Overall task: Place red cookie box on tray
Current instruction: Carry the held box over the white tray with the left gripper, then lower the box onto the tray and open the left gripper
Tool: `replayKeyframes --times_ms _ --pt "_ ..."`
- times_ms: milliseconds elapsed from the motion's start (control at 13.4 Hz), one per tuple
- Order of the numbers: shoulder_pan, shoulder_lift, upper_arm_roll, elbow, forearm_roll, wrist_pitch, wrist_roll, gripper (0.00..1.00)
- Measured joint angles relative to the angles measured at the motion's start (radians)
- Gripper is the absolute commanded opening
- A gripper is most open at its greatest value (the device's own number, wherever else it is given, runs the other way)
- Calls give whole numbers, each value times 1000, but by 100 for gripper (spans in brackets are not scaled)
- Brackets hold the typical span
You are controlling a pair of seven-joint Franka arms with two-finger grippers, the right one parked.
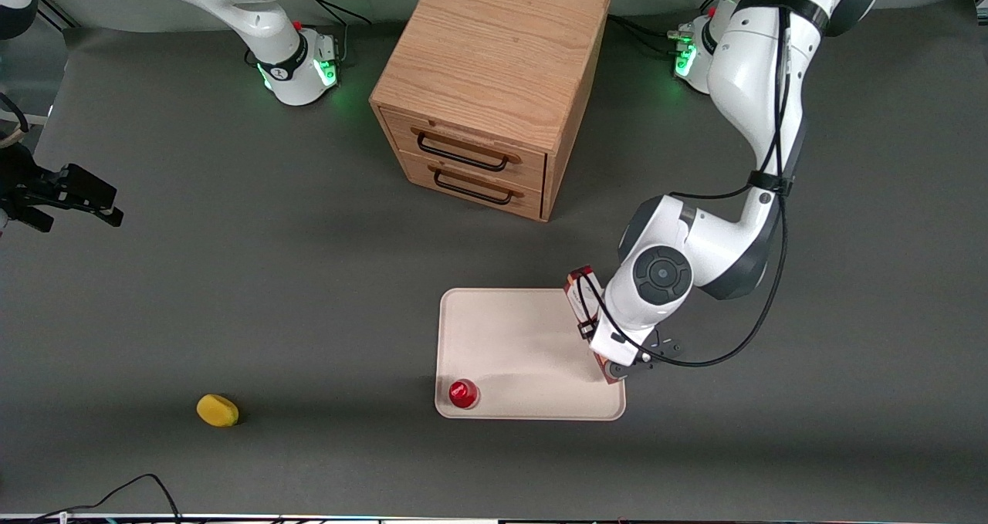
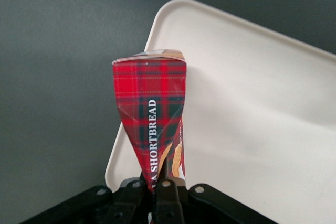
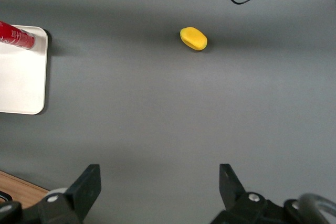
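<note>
One tray [image 1: 517,339] lies under the gripper [image 2: 157,184], and it has one small round red thing [image 1: 463,393] in a corner well away from the gripper. One red box [image 2: 151,114] is pinched tight in the gripper, held above the tray's edge. One yellow thing [image 1: 217,410] sits far off. One cabinet [image 1: 494,69] has two drawers.
</note>
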Motion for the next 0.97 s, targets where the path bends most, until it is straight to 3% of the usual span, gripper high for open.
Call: replayKeyframes --times_ms 745,819,894,968 --pt "4 100 -20 78 54 67 42 0" --pt "8 102 -23 78 54 70 43 37" --pt "14 103 -26 78 54 74 45 63" --pt "20 105 -27 77 54 81 52 100"
